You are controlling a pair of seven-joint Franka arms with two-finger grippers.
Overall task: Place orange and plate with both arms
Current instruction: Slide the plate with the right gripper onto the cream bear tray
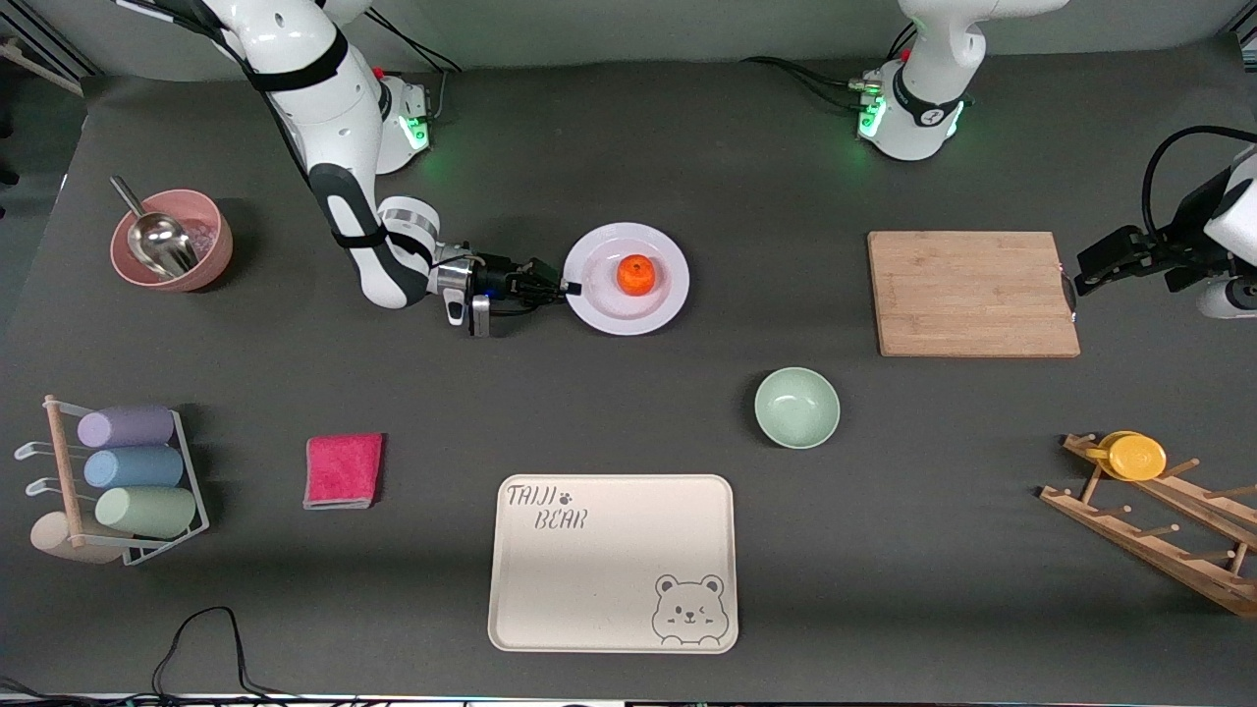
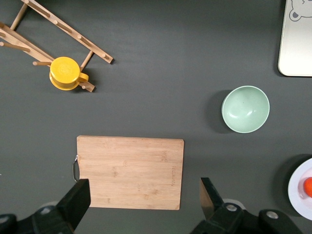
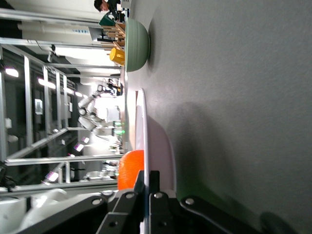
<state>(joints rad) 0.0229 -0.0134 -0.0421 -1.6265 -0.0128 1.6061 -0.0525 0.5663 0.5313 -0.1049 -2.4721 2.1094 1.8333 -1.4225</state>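
Observation:
The pale plate (image 1: 656, 303) is held a little above the dark table mat toward the robots' bases, with the orange (image 1: 636, 274) on it. My right gripper (image 1: 569, 288) is shut on the plate's rim at the side toward the right arm's end. The right wrist view shows its fingers (image 3: 154, 179) pinching the rim of the plate (image 3: 145, 126), with the orange (image 3: 131, 168) just past them. My left gripper (image 1: 1080, 279) is open and empty, up over the end of the wooden cutting board (image 1: 972, 293). In the left wrist view the left gripper (image 2: 145, 201) hangs over the board (image 2: 130, 171).
A pale green bowl (image 1: 796, 407) stands nearer the front camera than the plate, and a cream bear tray (image 1: 613, 562) nearer still. A pink bowl with a scoop (image 1: 169, 241), a cup rack (image 1: 118, 481) and a pink cloth (image 1: 343, 469) are at the right arm's end. A wooden rack holds a yellow cup (image 1: 1137, 457) at the left arm's end.

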